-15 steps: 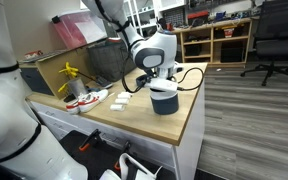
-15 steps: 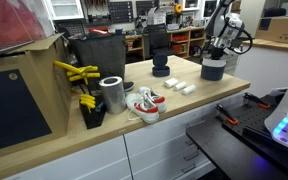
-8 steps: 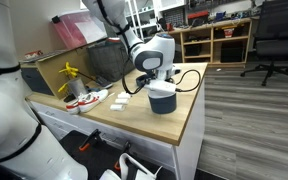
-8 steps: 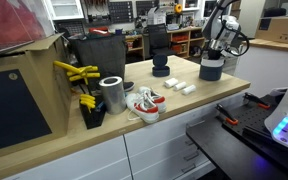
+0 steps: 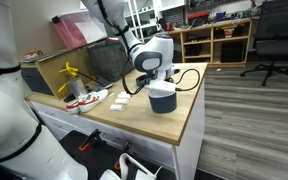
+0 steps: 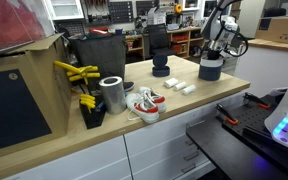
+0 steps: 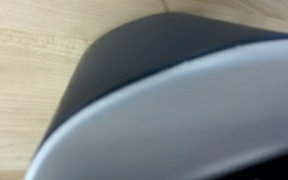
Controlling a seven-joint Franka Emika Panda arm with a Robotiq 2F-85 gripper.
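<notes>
A dark round cup with a white rim point(image 5: 163, 99) point(image 6: 212, 70) stands upright on the wooden counter point(image 5: 174, 125) near its end. My gripper point(image 5: 160, 84) point(image 6: 212, 58) hangs straight down right over the cup's mouth, its fingertips well below the rim. Both exterior views are too small to show how wide the jaws stand. In the wrist view the cup's dark wall and blurred white rim point(image 7: 184, 110) fill almost the whole picture, and the fingers are hidden.
On the counter lie small white blocks point(image 5: 121, 98) point(image 6: 179, 88), a pair of red-and-white sneakers point(image 6: 144, 103), a metal can point(image 6: 111, 93), yellow tools point(image 6: 79, 75) and a black bin point(image 6: 96, 55). A second dark holder point(image 6: 161, 68) stands behind. The counter edge is close beside the cup.
The wrist has shifted slightly above the cup. The cup has shifted slightly on the counter.
</notes>
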